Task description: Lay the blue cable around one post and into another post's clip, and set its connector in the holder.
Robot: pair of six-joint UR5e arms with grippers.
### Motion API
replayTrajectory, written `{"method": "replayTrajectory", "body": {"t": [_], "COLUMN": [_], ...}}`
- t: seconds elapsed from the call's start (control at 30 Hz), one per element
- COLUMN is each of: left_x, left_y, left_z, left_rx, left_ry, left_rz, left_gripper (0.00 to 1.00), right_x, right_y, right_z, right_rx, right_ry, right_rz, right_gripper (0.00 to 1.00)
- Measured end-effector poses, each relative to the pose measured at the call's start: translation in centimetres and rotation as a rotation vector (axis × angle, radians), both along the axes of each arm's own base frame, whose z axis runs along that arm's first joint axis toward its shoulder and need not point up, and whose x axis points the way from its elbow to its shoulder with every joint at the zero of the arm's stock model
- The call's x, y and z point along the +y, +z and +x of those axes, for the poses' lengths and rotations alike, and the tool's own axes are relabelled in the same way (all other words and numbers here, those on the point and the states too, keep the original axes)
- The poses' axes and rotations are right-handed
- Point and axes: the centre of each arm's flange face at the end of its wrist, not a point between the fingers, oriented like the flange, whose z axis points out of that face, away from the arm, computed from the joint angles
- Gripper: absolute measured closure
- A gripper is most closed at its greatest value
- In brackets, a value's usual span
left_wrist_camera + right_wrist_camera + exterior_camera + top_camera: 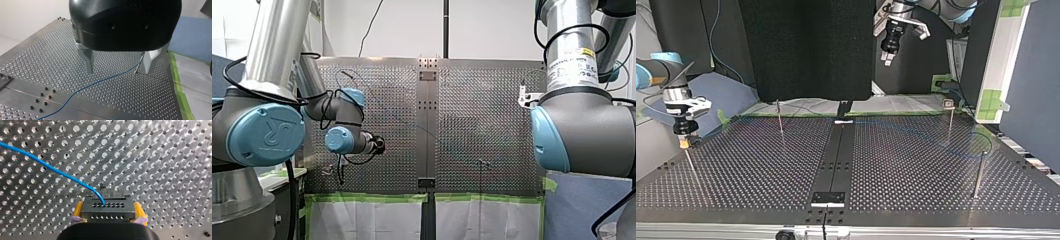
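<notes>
Perforated table [30, 57]: blue cable [50, 167] lies across; right tool [109, 211] pinches black connector [107, 208]; left tool [118, 70] spread above table.

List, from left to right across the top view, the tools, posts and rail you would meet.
My right tool, shut on the connector → thin post → black centre rail → my left tool, open and held high → square-headed post → plain post.
</notes>
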Motion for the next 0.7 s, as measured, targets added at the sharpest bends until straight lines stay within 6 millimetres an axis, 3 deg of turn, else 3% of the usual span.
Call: {"method": "replayTrajectory", "body": {"t": [0.7], "left_x": [-0.07], "left_y": [0.08], "left_z": [0.14], "left_rx": [0.000], "left_ry": [-0.001], "left_rz": [-0.002], "left_gripper": [0.01], "right_x": [-0.14], "right_y": [-0.25], "right_z": [0.00], "right_rx": [-0.004], "right_ry": [0.004], "right_rz": [-0.003], "right_gripper": [0.98]}}
